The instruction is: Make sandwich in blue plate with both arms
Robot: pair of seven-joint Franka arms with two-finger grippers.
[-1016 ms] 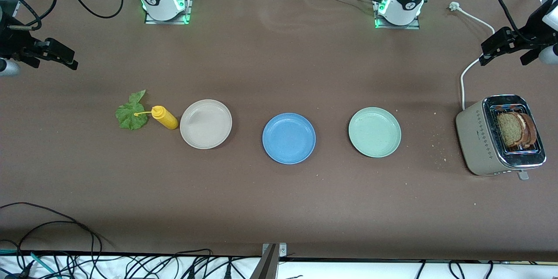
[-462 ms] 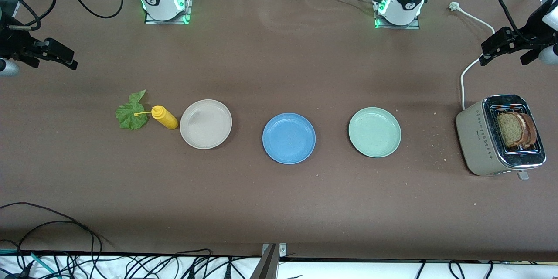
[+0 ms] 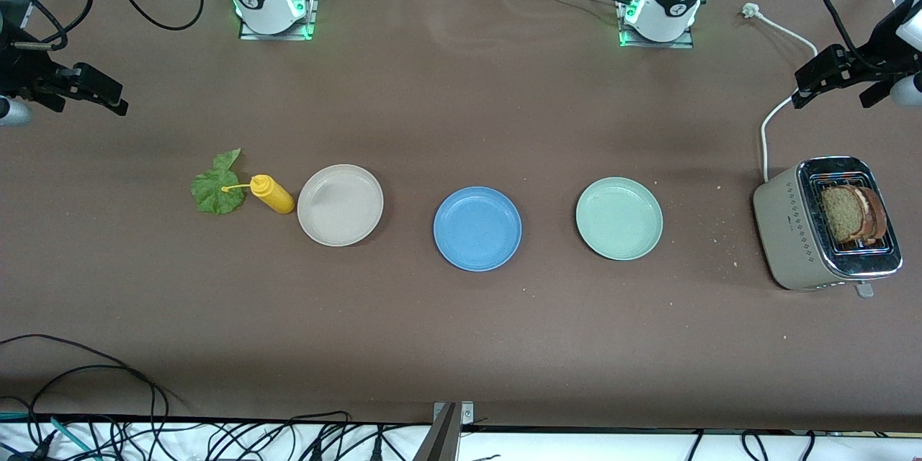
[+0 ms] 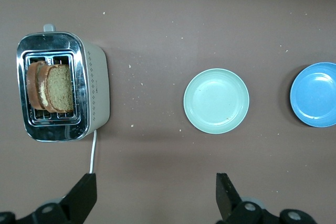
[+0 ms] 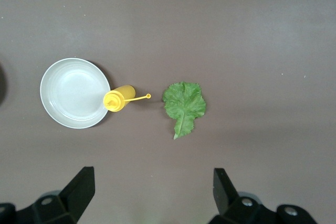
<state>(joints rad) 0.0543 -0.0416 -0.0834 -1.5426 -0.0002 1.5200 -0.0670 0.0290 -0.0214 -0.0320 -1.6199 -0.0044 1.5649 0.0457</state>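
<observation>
On the brown surface [image 3: 461,331] a silver-topped toaster [image 3: 792,230] at the left arm's end holds two upright slices of brown, dark-crusted bread [image 3: 853,214]. The round, shallow, matte blue plate [image 3: 477,228] lies bare mid-surface between the pale green plate [image 3: 619,218] and beige plate [image 3: 340,204], with a yellow squeeze bottle [image 3: 271,194] near the ruffled green lettuce leaf [image 3: 216,186] toward the right arm's end. The left gripper [image 4: 155,198] hangs over the surface by the toaster and the right gripper [image 5: 152,192] over the surface near the leaf, both with jaws released and holding nothing.

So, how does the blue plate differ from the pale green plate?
The blue plate is matte blue; the pale green plate is mint. The blue one sits mid-table, slightly nearer the front camera; the green one lies toward the toaster. Both are round, shallow, empty and look similar in size.
</observation>
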